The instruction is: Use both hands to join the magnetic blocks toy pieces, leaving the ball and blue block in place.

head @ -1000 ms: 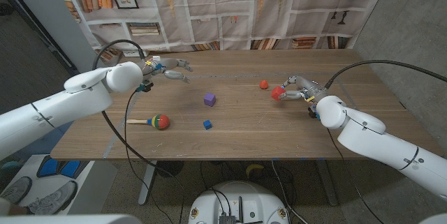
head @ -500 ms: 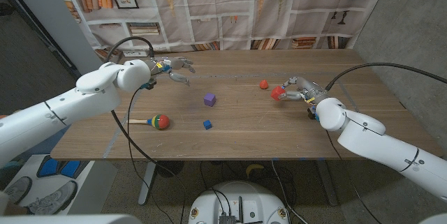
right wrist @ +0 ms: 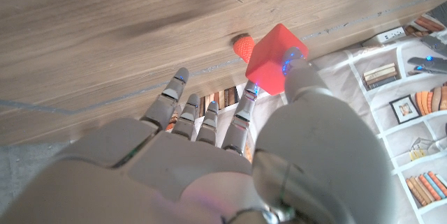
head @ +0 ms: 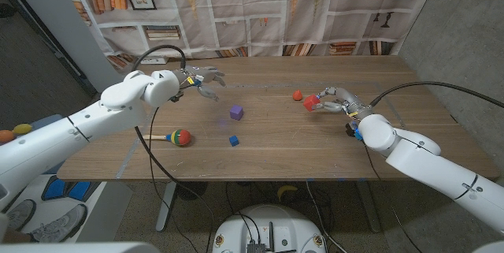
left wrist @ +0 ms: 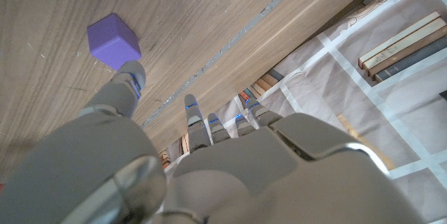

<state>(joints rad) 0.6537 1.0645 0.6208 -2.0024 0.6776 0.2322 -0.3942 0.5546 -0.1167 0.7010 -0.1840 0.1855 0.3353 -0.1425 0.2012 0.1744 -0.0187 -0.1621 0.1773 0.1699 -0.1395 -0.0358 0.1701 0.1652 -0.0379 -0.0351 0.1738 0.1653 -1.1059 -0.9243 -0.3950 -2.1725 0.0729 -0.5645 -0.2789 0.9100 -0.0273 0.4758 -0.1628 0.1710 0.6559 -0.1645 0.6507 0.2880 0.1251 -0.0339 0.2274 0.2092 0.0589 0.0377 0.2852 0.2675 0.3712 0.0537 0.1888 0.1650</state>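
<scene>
Pinched between thumb and a fingertip of the right hand (head: 335, 99), the red block (head: 311, 103) is held above the wooden table (head: 331, 143); in the right wrist view the red block (right wrist: 275, 58) is seen gripped at the tips of the right hand (right wrist: 230, 147), the remaining fingers being stretched out beside it. A small orange-red ball (head: 298, 94) is seen on the table just beside the held block, toward the back edge; it appears in the right wrist view too (right wrist: 242, 44). The purple block (head: 235, 112) lies near the table's middle, well apart from the red one. The left hand (head: 201, 77) is held over the table behind and to the robot's left of the purple block, its fingers spread and nothing grasped. In the left wrist view the purple block (left wrist: 113, 40) is seen beyond the fingertips of the left hand (left wrist: 209, 161), untouched. A small blue block (head: 234, 140) lies nearer the front edge, and a colourful maraca (head: 175, 137) lies to its left.
</scene>
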